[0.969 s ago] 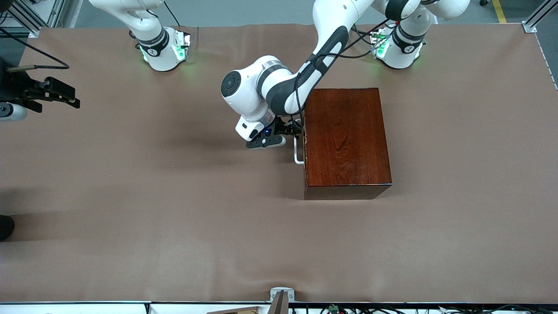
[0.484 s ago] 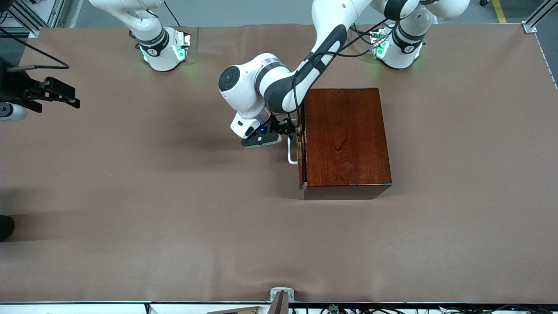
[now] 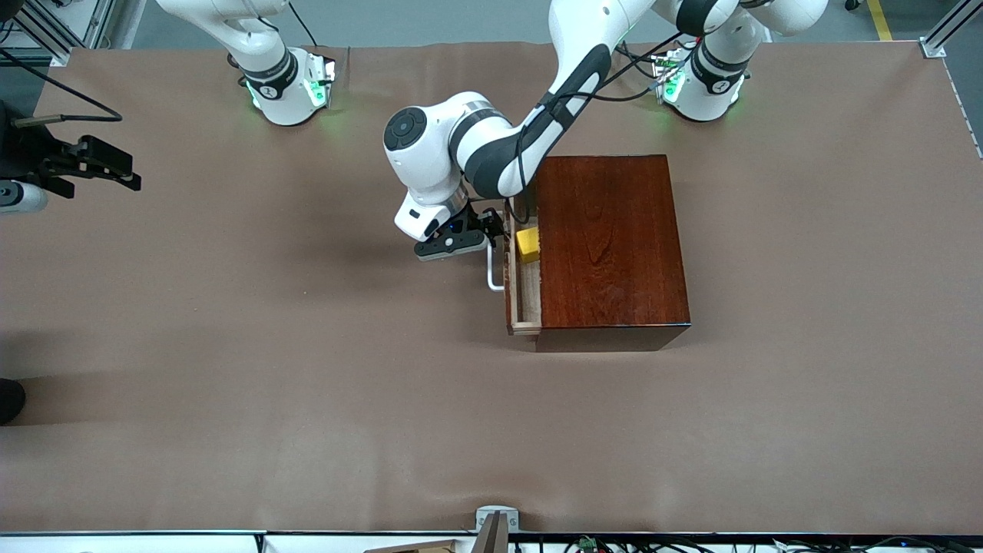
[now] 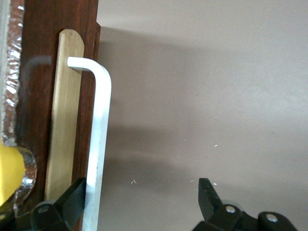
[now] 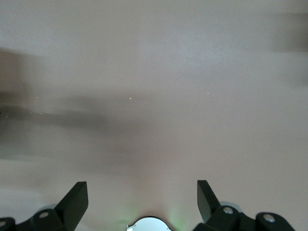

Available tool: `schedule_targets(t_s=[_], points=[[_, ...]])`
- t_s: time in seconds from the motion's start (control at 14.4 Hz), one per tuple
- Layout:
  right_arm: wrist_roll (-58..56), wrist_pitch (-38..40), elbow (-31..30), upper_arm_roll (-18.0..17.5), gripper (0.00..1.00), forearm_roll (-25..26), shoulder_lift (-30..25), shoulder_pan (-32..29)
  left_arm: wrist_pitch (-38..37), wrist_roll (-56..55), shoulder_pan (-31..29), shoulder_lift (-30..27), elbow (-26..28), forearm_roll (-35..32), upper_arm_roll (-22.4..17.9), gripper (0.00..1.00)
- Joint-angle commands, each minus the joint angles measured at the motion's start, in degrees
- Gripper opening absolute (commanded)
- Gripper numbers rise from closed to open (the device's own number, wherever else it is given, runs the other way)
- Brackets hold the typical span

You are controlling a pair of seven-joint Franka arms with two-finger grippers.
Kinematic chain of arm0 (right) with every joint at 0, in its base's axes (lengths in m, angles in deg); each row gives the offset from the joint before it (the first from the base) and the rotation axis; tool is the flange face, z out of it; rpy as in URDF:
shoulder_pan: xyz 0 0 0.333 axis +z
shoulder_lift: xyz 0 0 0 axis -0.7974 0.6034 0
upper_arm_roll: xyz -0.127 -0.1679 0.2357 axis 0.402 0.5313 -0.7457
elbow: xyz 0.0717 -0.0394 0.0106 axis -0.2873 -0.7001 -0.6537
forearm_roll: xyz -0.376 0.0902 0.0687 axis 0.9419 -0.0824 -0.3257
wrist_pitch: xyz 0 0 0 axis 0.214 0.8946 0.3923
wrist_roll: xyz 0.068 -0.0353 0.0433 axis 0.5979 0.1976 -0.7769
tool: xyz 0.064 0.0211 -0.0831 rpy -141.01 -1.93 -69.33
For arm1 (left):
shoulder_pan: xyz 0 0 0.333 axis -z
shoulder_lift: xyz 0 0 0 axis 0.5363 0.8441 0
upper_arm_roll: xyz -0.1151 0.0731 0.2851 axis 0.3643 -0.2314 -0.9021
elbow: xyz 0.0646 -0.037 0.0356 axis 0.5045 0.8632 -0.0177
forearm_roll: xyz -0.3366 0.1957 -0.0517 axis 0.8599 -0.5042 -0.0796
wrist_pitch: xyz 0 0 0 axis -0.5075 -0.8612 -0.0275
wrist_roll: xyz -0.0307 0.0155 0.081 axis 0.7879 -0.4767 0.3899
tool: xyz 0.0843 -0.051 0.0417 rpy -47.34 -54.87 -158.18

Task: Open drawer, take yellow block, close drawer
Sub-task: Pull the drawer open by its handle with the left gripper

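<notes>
1. We see the table [image 3: 230,369], covered in brown, carrying one big thing: the wooden box [image 3: 610,250], which sits just beside our left gripper [image 3: 491,230], toward the left arm's end of the table.
2. The drawer [image 3: 521,296] sticks a short way out of the box, on the side facing our left gripper. We judge the opening step is under way but not complete, since only a narrow strip of the pale tray shows.
3. The white handle [image 4: 98,144] runs along the drawer front. In the left wrist view one finger [image 4: 72,202] sits tucked between the bar and the drawer front, so we appear to hook the handle and pull rather than squeeze it.
4. Our left gripper is spread wide, with the second finger well clear of the bar over bare table.
5. The yellow block [image 3: 527,244] lies in the drawer just inside its front, very near our left gripper. Part of it seems hidden under the box top, so we would want more pull before reaching in.
6. Our right gripper [image 5: 142,199] waits with its fingers spread wide over bare table, well apart from the box.
</notes>
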Motion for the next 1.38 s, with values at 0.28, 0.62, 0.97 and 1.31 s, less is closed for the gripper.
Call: schedule_targets(t_s=[0.28, 0.62, 0.97, 1.31], points=[[-0.61, 0.2, -0.22, -0.57, 1.0, 0.34, -0.66, -0.9, 2.3, -3.25, 0.17, 1.19, -2.66, 3.06, 0.65, 1.0], [-0.7, 0.2, -0.22, -0.57, 1.0, 0.34, -0.49, -0.9, 3.62, -4.47, 0.17, 1.19, -3.1, 3.94, 0.65, 1.0], [-0.79, 0.11, -0.13, -0.57, 1.0, 0.51, -0.49, -0.9, 5.9, -6.66, 0.17, 1.28, -3.89, 5.08, 0.57, 1.0], [-0.79, 0.02, -0.13, -0.57, 1.0, 0.69, -0.4, -0.81, 5.21, -6.86, 0.26, 0.67, -3.8, 5.08, 0.57, 1.0]])
